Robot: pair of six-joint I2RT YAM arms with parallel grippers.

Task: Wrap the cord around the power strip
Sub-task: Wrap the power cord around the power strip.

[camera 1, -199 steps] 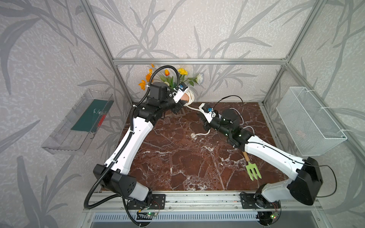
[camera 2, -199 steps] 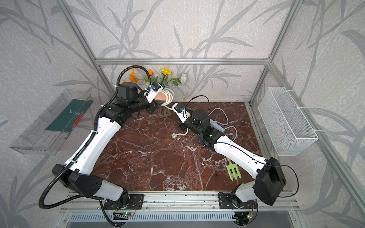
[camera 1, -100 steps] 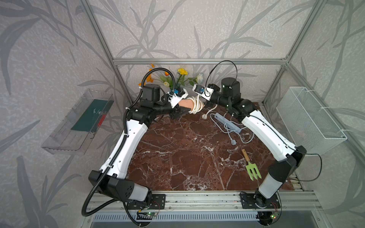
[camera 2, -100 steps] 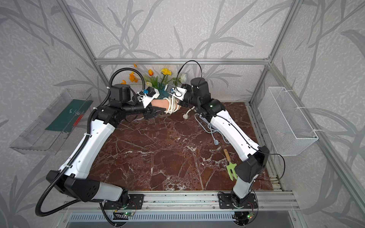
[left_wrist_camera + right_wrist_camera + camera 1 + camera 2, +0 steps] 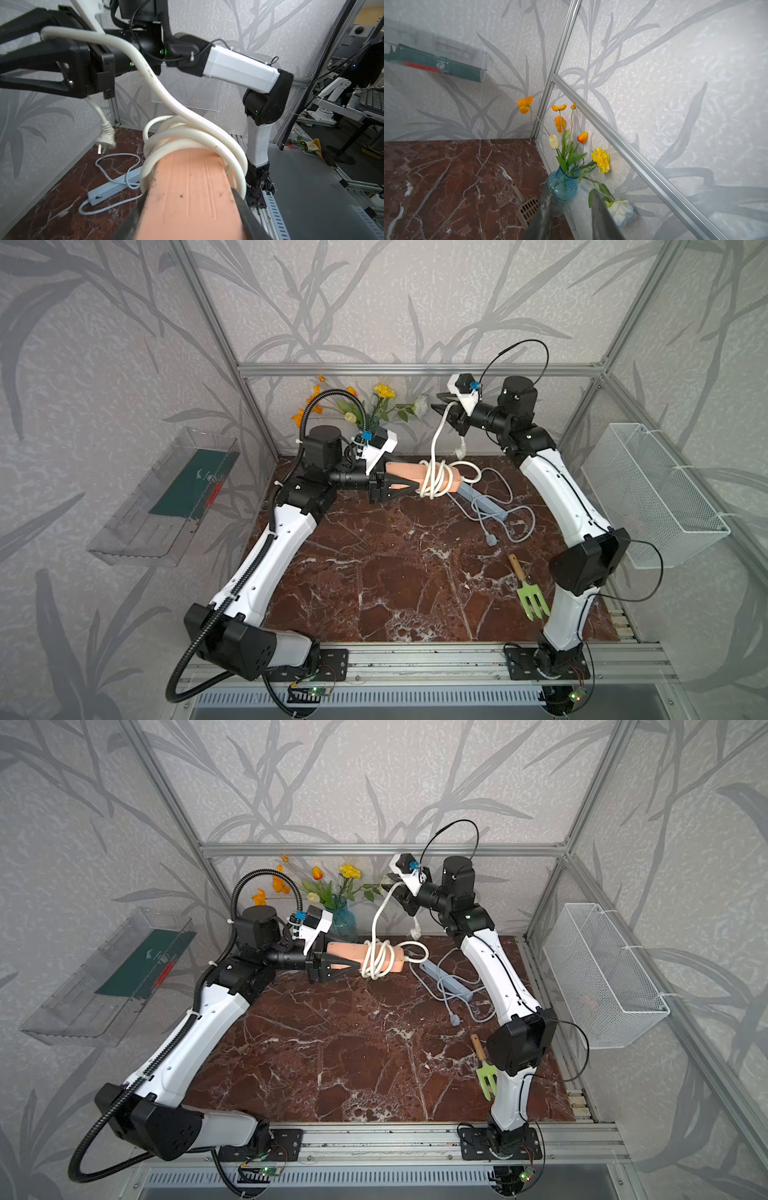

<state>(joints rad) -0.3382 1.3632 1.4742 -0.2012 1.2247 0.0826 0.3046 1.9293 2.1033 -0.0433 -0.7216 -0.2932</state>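
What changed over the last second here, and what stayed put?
The right gripper swung from low at centre up toward the back, lifting the white cord above the peach power strip. Its jaws now stand apart, with the cord draped through them. The left gripper still clamps the strip, now more level. The grey strip and garden fork lie unmoved.

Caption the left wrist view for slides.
Left gripper holds the peach power strip; white cord loops around it, then rises across the open right gripper, plug dangling.
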